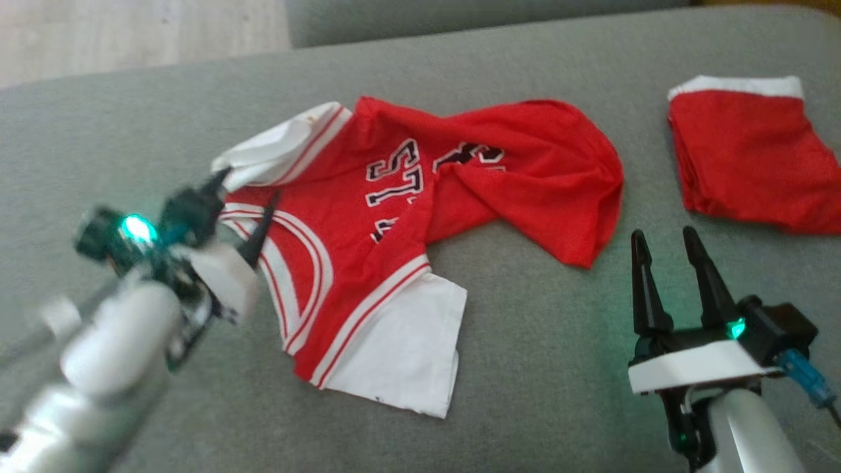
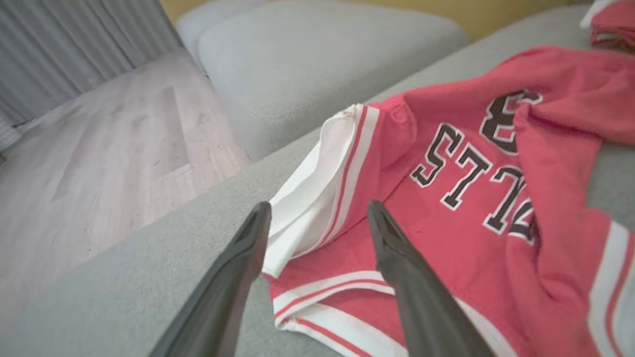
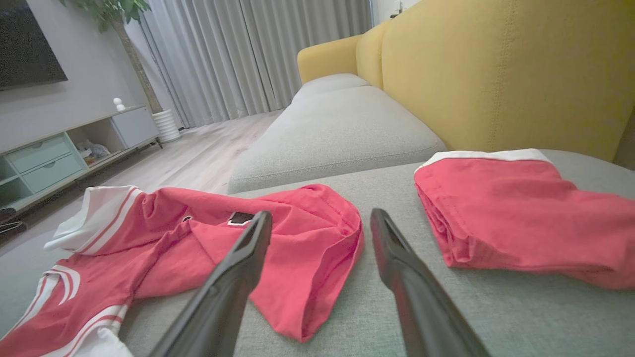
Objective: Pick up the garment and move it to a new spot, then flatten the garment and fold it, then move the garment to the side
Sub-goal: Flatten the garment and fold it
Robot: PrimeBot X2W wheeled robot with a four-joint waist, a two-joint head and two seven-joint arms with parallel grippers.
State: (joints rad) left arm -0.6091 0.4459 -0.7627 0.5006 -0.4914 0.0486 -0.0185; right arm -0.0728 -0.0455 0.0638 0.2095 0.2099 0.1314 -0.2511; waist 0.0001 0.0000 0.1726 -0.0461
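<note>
A red jersey with white sleeves and black-and-white lettering, the garment [image 1: 407, 210], lies crumpled on the grey cushion [image 1: 539, 341]. Its hem is folded over on the right. My left gripper [image 1: 246, 207] hovers open at the garment's left side, its fingers pointing at the white sleeve [image 2: 307, 188] and collar stripes; the left wrist view shows the garment [image 2: 471, 198] and its sleeve edge between the fingers. My right gripper [image 1: 663, 240] stands open over bare cushion, just right of the garment's folded hem [image 3: 317, 248], with nothing between its fingers.
A folded red garment with a white band [image 1: 749, 157] lies at the far right of the cushion, also in the right wrist view [image 3: 521, 213]. Behind are another grey cushion [image 3: 337, 129], the yellow sofa back [image 3: 496, 74] and wooden floor [image 2: 99, 163] past the cushion's left edge.
</note>
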